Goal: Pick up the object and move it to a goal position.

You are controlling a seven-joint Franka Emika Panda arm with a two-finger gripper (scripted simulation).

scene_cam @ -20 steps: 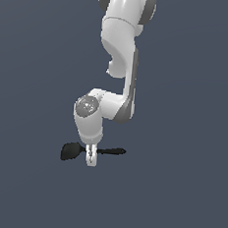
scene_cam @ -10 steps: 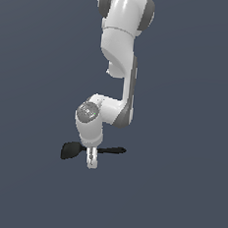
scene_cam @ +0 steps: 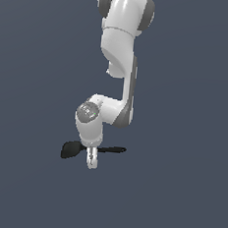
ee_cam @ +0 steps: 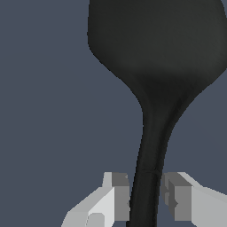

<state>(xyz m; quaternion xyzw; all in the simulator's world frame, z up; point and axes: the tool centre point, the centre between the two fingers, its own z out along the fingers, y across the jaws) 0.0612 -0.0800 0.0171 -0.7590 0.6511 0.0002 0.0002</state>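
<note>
The object, a small black spoon [scene_cam: 71, 150], lies level with its oval bowl toward the exterior view's left and its thin handle running right. My gripper [scene_cam: 91, 162] comes straight down over the handle just beside the bowl. In the wrist view the spoon [ee_cam: 156, 66] fills the picture, and its handle passes between the fingers [ee_cam: 119, 195]. My gripper [ee_cam: 145, 197] is still open around the handle, with both grey pads close to its sides. The wrist hides the middle of the handle in the exterior view.
The white arm [scene_cam: 121, 47] stands above and behind the spoon. Around them is only a plain dark grey ground.
The gripper has sunk a little lower over the handle. The spoon has stayed where it was.
</note>
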